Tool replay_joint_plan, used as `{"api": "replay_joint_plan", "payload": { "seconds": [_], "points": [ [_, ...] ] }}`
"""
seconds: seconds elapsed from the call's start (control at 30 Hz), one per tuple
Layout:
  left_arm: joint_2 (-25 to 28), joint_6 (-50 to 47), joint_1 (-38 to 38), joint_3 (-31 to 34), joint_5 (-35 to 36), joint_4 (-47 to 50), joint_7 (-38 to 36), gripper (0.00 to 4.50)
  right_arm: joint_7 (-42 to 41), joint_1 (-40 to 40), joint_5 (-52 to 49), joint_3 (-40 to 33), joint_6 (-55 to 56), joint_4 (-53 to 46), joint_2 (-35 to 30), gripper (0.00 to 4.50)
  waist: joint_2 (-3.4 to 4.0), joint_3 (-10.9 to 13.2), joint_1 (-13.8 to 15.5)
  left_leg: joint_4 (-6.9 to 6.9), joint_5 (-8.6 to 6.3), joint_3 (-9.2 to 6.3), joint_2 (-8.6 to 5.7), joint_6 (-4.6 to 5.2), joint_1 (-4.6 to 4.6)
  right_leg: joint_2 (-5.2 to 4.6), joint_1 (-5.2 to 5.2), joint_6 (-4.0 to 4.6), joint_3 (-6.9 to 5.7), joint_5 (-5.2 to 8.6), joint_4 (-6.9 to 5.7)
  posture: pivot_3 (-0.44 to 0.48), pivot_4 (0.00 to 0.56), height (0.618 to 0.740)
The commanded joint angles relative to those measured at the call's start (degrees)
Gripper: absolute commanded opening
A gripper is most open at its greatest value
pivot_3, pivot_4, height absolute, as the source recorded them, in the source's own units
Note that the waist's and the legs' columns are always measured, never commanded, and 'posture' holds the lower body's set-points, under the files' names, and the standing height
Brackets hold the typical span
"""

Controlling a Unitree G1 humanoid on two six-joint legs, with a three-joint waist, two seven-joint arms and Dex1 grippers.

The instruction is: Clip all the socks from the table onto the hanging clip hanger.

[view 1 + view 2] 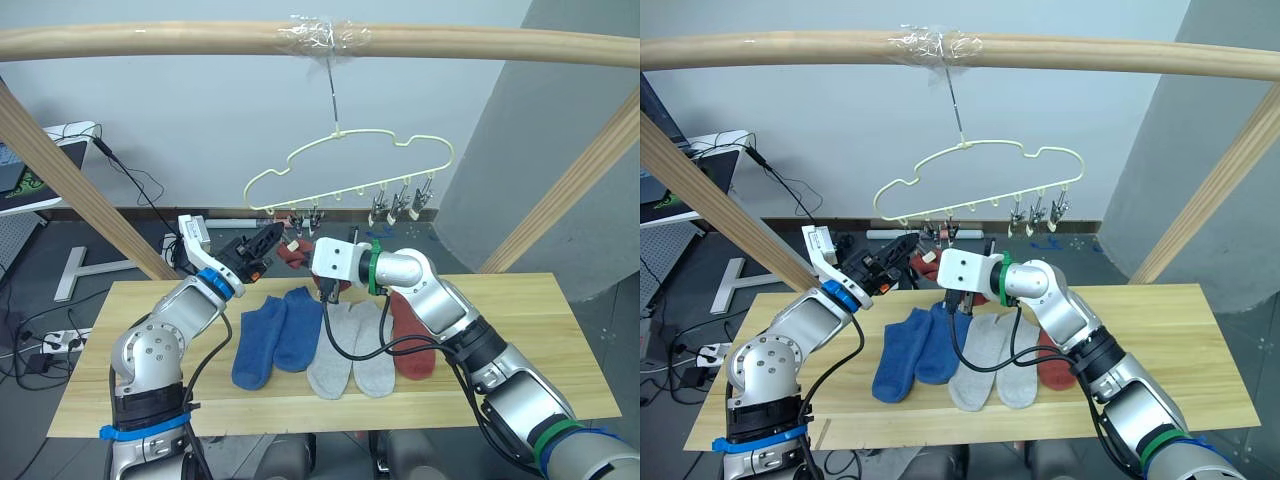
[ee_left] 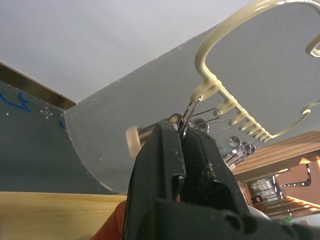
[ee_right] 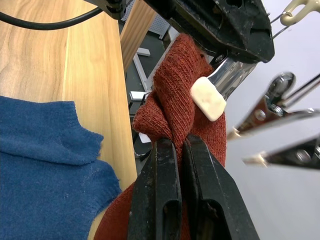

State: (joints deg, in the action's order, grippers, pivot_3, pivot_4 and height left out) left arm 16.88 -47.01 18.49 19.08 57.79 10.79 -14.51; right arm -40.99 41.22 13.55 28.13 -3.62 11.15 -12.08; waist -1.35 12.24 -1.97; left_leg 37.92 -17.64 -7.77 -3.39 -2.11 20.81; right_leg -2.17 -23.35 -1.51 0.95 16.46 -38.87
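- A wooden beam (image 1: 200, 42) spans the scene; from it hangs the hanger (image 1: 350, 165), its clips in a row above the far edge of the table (image 1: 540, 330).
- Five socks lie side by side on the table: two blue socks (image 1: 275, 335), two grey socks (image 1: 352, 350) and one red sock (image 1: 412, 345) at the robot's right end of the row.
- The sixth, a second red sock (image 3: 172, 112), is raised to the leftmost clips, held between the two grippers.
- The right gripper (image 3: 177, 150) is closed tight on a fold of this sock's cuff, just below a clip (image 3: 220, 85).
- The left gripper (image 2: 181, 135) is pinched shut on that clip, judged to be squeezing its handles so the clip's mouth opens.
- To do this step well, the right gripper likely needs to feed the cuff edge deep into the clip's mouth, past the cream pad (image 3: 208, 98), before the left lets go.
- The left should release slowly: the hanger swings freely on its hook, and a jerk could shake the knit out.
- The right should open only once the clip bites.
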Motion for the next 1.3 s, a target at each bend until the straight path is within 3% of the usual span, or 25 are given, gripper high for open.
{"api": "replay_joint_plan", "payload": {
  "seconds": [0.03, 0.43, 0.67, 0.77, 1.1, 1.3],
  "points": [
    [0.8, 0.09, -1.19, 0.08, -0.56, 0.64, -0.23, 0.76, 0.57, 0.34, -0.24, -0.83, 1.09, -1.49, 0.83, 0.0, 0.0, 0.0, -0.01, 0.0, 0.0, 0.0, 0.0, 0.0, 0.0, 0.0, 0.0, 0.0, 0.01, 0.0, 0.0, -0.004, 0.235, 0.74],
    [3.84, -0.26, -2.27, 2.92, 0.04, 0.6, 0.04, 4.47, 0.0, -1.85, -1.5, -0.75, -0.35, -2.89, 2.71, 0.0, 0.01, 0.44, 0.09, -0.03, 0.0, -0.02, 0.0, 0.0, 0.03, 0.0, -0.03, 0.0, 0.0, 0.0, 0.02, -0.001, 0.24, 0.74],
    [11.64, -1.0, -7.7, 2.51, -1.78, 6.73, -3.87, 4.49, 0.21, -3.25, -3.96, -2.13, -3.79, -3.56, 4.88, 0.0, 0.07, 0.58, 0.15, -0.07, 0.0, -0.02, 0.0, 0.0, 0.06, 0.0, -0.1, 0.0, 0.02, 0.0, 0.04, 0.025, 0.235, 0.74],
    [12.87, -1.7, -9.06, 3.49, -0.18, 7.76, -4.71, 4.5, 0.39, -3.47, -4.88, -2.84, -5.22, -3.63, 5.69, 0.78, 0.09, 0.61, 0.27, -0.07, 0.0, -0.03, 0.0, 0.0, 0.09, -0.01, -0.1, 0.01, 0.02, 0.0, 0.05, 0.029, 0.235, 0.74],
    [16.15, -0.89, -13.89, 2.02, -1.87, 13.84, -6.53, 4.5, -0.83, -5.04, -10.6, -4.93, -12.97, -5.86, 8.08, 4.27, 0.09, 0.78, 0.31, -0.09, 0.0, -0.03, 0.0, 0.0, 0.1, -0.01, -0.14, 0.03, 0.03, -0.01, 0.04, 0.048, 0.226, 0.74],
    [15.55, 5.36, -17.39, -3.32, -10.42, 17.16, -8.43, 4.5, -0.44, -8.57, -13.98, -7.09, -19.57, -11.83, 7.07, 4.43, 0.09, 0.78, 0.43, -0.09, 0.0, -0.04, 0.0, 0.0, 0.12, -0.01, -0.14, 0.04, 0.02, -0.01, 0.04, 0.046, 0.22, 0.74]
  ]
}}
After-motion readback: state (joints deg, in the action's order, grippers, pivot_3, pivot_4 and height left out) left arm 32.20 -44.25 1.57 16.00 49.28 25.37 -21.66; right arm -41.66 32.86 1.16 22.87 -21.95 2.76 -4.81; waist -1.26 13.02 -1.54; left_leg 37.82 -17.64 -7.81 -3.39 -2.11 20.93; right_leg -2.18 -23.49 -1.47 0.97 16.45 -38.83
